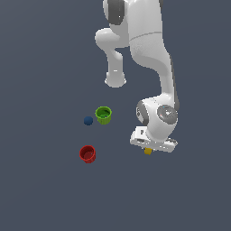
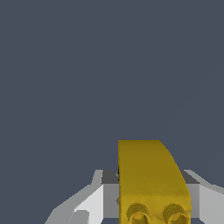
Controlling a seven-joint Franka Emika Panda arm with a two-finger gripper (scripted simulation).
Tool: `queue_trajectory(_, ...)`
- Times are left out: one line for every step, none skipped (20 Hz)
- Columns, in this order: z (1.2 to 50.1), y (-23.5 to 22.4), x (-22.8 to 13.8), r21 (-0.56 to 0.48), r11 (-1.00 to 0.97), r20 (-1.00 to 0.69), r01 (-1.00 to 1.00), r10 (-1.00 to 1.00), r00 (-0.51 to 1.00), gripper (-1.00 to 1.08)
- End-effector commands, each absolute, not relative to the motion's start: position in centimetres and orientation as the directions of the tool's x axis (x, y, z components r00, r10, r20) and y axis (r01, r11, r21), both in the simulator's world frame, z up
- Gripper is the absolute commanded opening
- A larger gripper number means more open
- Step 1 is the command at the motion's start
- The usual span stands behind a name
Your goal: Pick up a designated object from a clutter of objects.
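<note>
The tiny yellow lumpy-topped piece point(image 1: 148, 152) sits right under my hand, at the exterior view's right of the clutter. In the wrist view the yellow piece point(image 2: 151, 175) fills the space between my two fingers, studs showing at its near end. My gripper point(image 1: 149, 151) point(image 2: 153, 205) is low and shut on it; one white finger point(image 2: 89, 203) shows beside it, the other at the frame's edge. The green cup point(image 1: 103, 115), dark blue ball point(image 1: 88, 120) and red cup point(image 1: 87, 154) stand apart, towards the exterior view's left.
The arm's white links point(image 1: 149, 49) rise behind the hand. The surface is plain dark grey.
</note>
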State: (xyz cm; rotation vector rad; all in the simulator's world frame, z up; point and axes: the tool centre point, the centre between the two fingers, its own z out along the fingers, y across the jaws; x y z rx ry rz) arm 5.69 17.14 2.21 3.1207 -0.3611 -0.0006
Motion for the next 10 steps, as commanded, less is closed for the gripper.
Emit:
queue_trajectory(2.19, 17.11, 5.71, 0.0, -0.973, 0.0, -0.229, -0.229, 0.973, -1.0)
queue_trajectory(2.19, 17.11, 5.71, 0.0, -0.973, 0.0, -0.229, -0.229, 0.973, -1.0)
queue_trajectory(2.19, 17.11, 5.71, 0.0, -0.973, 0.0, -0.229, -0.229, 0.973, -1.0)
queue_trajectory(2.22, 17.11, 5.7, 0.0, -0.973, 0.0, -0.229, -0.229, 0.973, -1.0)
queue_trajectory(2.24, 17.11, 5.69, 0.0, -0.973, 0.0, -0.229, -0.229, 0.973, -1.0)
queue_trajectory(2.3, 17.12, 5.66, 0.0, -0.973, 0.0, -0.229, -0.229, 0.973, -1.0)
queue_trajectory(2.4, 17.13, 5.61, 0.0, -0.973, 0.0, -0.229, -0.229, 0.973, -1.0)
queue_trajectory(2.54, 17.14, 5.54, 0.0, -0.973, 0.0, -0.229, -0.229, 0.973, -1.0)
queue_trajectory(2.72, 17.16, 5.45, 0.0, -0.973, 0.0, -0.229, -0.229, 0.973, -1.0)
queue_trajectory(2.94, 17.19, 5.34, 0.0, -0.973, 0.0, -0.229, -0.229, 0.973, -1.0)
